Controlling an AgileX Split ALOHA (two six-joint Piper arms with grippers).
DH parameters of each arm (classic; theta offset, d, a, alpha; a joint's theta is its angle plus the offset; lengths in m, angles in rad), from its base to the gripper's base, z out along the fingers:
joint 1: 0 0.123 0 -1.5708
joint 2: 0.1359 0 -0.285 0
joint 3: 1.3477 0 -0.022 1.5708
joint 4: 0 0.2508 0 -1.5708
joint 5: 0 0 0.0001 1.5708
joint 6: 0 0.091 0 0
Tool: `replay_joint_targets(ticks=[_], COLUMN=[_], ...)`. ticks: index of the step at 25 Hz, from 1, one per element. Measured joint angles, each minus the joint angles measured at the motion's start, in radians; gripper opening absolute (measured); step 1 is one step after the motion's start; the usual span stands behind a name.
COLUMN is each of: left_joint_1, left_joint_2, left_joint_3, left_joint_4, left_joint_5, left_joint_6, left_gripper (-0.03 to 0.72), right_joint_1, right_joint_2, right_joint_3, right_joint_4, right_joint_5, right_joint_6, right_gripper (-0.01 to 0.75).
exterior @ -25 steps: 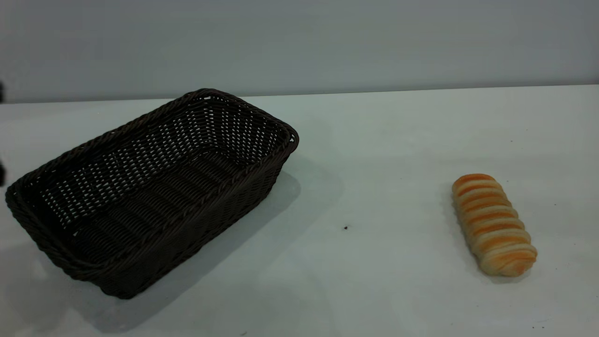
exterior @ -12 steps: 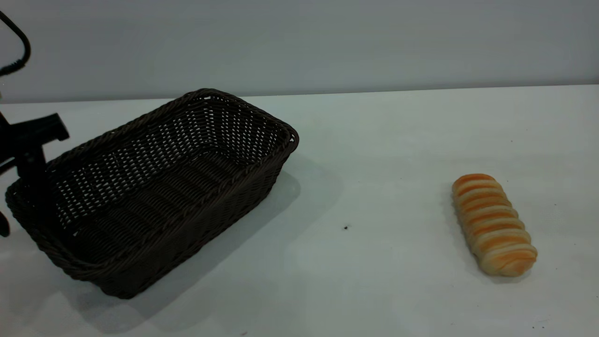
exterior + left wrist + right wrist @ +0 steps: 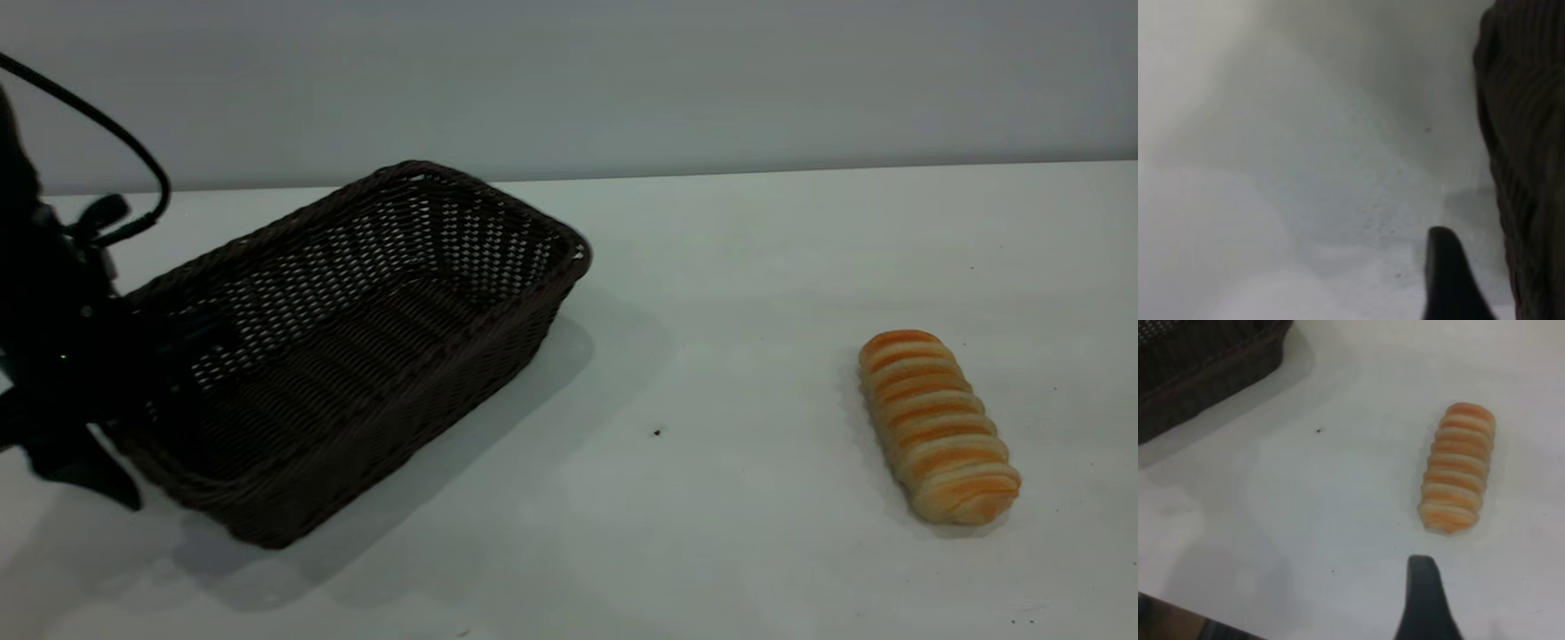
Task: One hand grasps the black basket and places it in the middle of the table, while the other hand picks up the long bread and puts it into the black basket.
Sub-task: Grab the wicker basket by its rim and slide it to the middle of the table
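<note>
- My left gripper [image 3: 133, 356] clamps the black basket [image 3: 356, 338] at its end rim farthest from the long bread [image 3: 938, 427].
- My right gripper's [image 3: 1426, 600] opening: cannot tell.

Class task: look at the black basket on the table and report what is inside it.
The black basket shows only its own woven floor and walls; the long bread lies apart on the table. The left tool covers the basket's near-left end, so that corner stays unseen.

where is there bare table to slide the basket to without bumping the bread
The widest bare stretch of the table lies between the basket and the bread, with only a tiny dark speck in it. The left edge is crowded: the left end effector is at the basket's near end.
</note>
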Motion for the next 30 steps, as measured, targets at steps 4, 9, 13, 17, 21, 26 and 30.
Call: replay_joint_targets(ticks=[4, 9, 13, 17, 21, 26, 30], left_joint_1=[-0.002, -0.003, -0.006, -0.02, -0.023, -0.023, -0.023], left_joint_2=[0.001, -0.013, -0.077, -0.111, -0.088, 0.023, 0.123], left_joint_3=[-0.003, -0.008, -0.023, -0.123, -0.265, -0.412, -0.502], left_joint_4=[-0.031, -0.033, -0.018, -0.001, -0.027, -0.12, -0.201], left_joint_5=[-0.041, -0.048, -0.011, 0.119, 0.238, 0.359, 0.439], left_joint_6=[-0.075, -0.074, -0.011, 0.171, 0.364, 0.603, 0.738], left_gripper=[0.158, 0.142, 0.142, 0.14, 0.14, 0.14, 0.14], right_joint_1=[0.0, 0.0, 0.0, 0.0, 0.0, -0.001, -0.001], right_joint_2=[0.0, 0.0, 0.0, 0.0, 0.0, 0.0, 0.0], right_joint_3=[0.0, 0.0, 0.0, 0.0, 0.0, 0.0, 0.0], right_joint_4=[-0.001, -0.001, -0.001, -0.001, -0.003, -0.004, -0.004], right_joint_5=[0.0, 0.0, 0.0, 0.0, 0.001, 0.001, 0.001], right_joint_6=[0.0, 0.0, 0.0, 0.0, 0.0, 0.0, 0.0], right_gripper=[0.514, 0.514, 0.514, 0.514, 0.514, 0.514, 0.514])
